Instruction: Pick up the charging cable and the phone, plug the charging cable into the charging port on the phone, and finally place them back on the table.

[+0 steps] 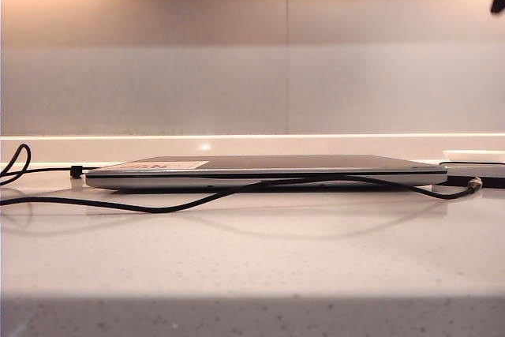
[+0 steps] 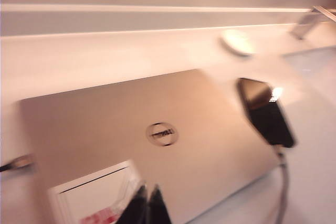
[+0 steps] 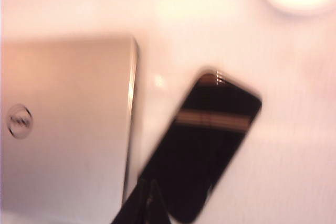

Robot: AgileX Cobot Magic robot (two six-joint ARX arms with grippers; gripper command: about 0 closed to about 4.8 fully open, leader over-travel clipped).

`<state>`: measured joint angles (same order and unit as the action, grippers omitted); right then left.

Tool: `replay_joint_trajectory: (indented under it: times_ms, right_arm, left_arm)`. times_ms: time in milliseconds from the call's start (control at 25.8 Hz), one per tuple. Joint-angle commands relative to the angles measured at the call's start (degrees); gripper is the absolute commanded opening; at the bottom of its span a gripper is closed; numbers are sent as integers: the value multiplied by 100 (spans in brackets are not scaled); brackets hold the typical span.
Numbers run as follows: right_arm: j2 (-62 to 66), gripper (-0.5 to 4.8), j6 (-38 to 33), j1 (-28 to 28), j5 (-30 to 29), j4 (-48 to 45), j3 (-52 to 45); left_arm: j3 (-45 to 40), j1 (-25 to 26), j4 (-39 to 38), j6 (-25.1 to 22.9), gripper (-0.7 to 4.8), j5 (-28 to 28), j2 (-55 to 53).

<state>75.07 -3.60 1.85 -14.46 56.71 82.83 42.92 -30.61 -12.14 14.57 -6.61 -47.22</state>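
Exterior view: cable [image 1: 197, 204] lies slack on the table [image 1: 252, 258] in front of the laptop [image 1: 260, 170], plug tip at the far right in the phone [image 1: 481, 181], which lies flat. Both arms are high, barely in frame. The cable is plugged in and nothing is lifted as things lie.

Left gripper [image 2: 146, 203]: jaws together, empty, hovering over the laptop's near edge by a white sticker [image 2: 94, 195]. Phone [image 2: 264, 111] sits well off to its far side, past the laptop corner, cable [image 2: 283, 192] trailing from it. Open the jaws before descending; take the cord just behind the plug.

Right gripper [image 3: 148, 200]: jaws together, empty, above the phone [image 3: 205, 145], which lies just beside the laptop [image 3: 63, 124] edge. Open first, then pinch the long edges, leaving the port end clear. Frames are blurred; port not visible.
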Motion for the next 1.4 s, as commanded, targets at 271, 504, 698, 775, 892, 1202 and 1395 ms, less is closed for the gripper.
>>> replay_joint_trajectory:
  times_ms: [271, 504, 698, 775, 892, 1202, 1395]
  right_arm:
    - [-1759, -8, 22, -203, 44, -1714, -1650]
    - [-2498, -8, 72, -203, -33, -1563, -2538]
    - [-3023, -8, 101, -205, -227, -2275, -3412]
    - [-3303, -8, 101, -205, -208, -2601, -3825]
    - [-3775, -5, 52, -205, -221, -2730, -4385]
    - [-3884, -5, 57, -203, -219, -2282, -4446]
    - [-3884, -5, 57, -203, -219, -2284, -4446]
  left_arm:
    - [-367, 597, -448, -557, -6, -7, 656]
    - [-1384, 597, 254, -774, -6, -7, 1279]
    - [-1974, 597, 774, -769, -6, -7, 1537]
    - [-2214, 597, 1075, -769, -6, -7, 1615]
    - [-2597, 592, 1582, -769, -6, -7, 1655]
    - [-2710, 586, 1998, -769, -6, -7, 1655]
    - [-3062, 584, 2769, -772, -6, -7, 1655]
